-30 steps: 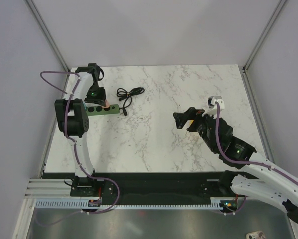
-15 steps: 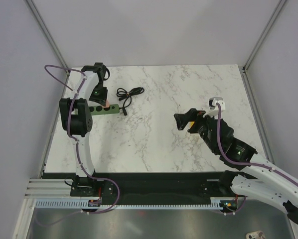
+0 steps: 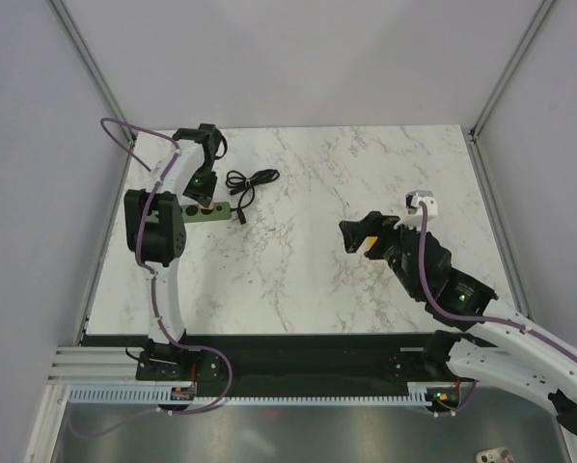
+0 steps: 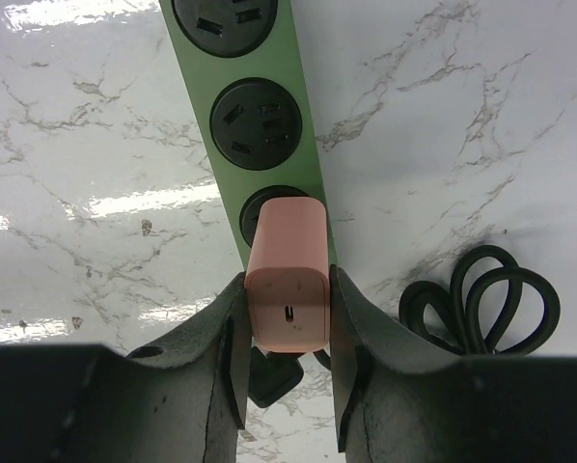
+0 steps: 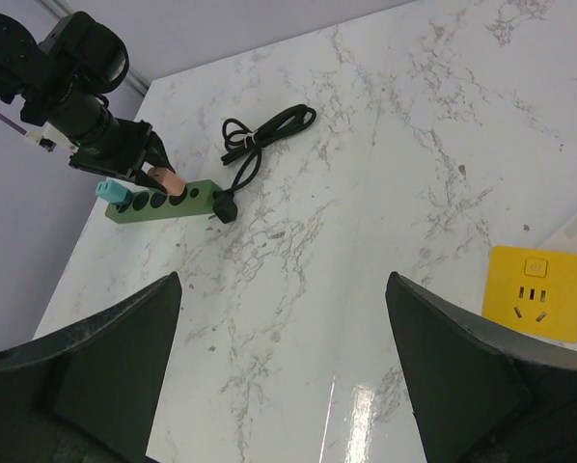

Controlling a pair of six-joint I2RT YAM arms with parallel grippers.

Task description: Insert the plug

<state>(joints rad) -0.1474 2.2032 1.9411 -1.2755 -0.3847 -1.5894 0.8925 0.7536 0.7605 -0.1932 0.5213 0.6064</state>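
The table (image 3: 366, 174) is white stone with thin grey lines, and bright light shines off it in spots. Plain pale walls (image 3: 298, 58) stand around it, with thin metal posts (image 3: 88, 63) in the corners. A dark strip and a metal rail run along the near edge.

Far on the left side of the table lies a long green power strip (image 4: 240, 66). On its left end sits a little teal plug (image 5: 113, 191). Next come two empty round holes. Then comes a pink plug (image 4: 288, 280), standing on the next hole. I cannot tell how deep it is pushed in. The left gripper (image 4: 288, 289) reaches down from above and squeezes the pink plug, one finger on each side.

Just to the right of the strip lies a black cable (image 3: 250, 181), curled up in loops on the table.

The middle of the table is bare stone.

On the right side, the right gripper (image 5: 284, 280) hangs above the table with its fingers spread wide and nothing between them. Near it a flat yellow block (image 5: 539, 292) lies on the table.
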